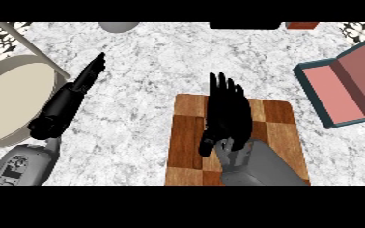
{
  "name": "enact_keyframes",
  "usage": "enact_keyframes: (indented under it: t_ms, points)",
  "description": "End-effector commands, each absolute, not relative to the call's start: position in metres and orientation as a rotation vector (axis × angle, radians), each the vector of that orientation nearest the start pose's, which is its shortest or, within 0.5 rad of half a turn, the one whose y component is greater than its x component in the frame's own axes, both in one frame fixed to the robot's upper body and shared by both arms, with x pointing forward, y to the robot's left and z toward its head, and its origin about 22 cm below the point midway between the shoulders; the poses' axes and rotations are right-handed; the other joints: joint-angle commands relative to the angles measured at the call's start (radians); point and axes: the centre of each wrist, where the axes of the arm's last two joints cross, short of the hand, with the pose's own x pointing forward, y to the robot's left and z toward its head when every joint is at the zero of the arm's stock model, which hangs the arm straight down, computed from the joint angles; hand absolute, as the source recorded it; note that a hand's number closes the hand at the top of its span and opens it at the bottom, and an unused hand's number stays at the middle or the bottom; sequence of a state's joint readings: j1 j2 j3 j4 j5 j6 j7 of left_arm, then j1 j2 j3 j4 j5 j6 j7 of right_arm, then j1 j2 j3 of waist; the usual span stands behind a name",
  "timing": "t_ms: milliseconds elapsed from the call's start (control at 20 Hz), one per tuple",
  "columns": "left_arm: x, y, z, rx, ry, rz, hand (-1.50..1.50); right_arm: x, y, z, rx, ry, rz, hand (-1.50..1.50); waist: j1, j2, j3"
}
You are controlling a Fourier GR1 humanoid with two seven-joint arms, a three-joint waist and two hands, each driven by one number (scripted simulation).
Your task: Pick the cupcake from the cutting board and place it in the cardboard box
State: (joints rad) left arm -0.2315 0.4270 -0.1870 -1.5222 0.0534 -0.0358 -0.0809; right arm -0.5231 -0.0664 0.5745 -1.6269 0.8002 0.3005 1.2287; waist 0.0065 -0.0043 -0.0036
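The checkered wooden cutting board (189,140) lies at the lower middle of the counter. My right hand (228,111) hovers flat over the board, open, its straight fingers pointing toward the far edge. No cupcake shows; the hand covers the middle of the board and may hide it. The cardboard box (335,94) sits at the right edge, lid open, with a pink inside and dark teal walls. My left hand (68,99) rests open at the left, away from the board, fingers stretched toward the upper right.
A large pale round plate (21,96) fills the left edge, with a light strip (32,46) crossing above it. At the far edge stand a grey round object (118,26), a black object (246,25) and a reddish-brown object (303,25).
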Motion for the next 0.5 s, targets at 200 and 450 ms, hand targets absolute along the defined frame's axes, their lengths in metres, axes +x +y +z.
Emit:
enact_keyframes:
  t_ms: [200,450]
  points:
    - [0.295,0.267,0.077,0.084,-1.753,-0.544,0.0,0.271,-0.034,0.107,-1.086,-0.663,0.971,-1.5,0.001,0.001,0.002]
    - [0.293,0.271,0.065,0.087,-1.752,-0.524,0.0,0.285,-0.044,0.096,-1.083,-0.597,0.957,-1.5,-0.005,0.002,0.002]
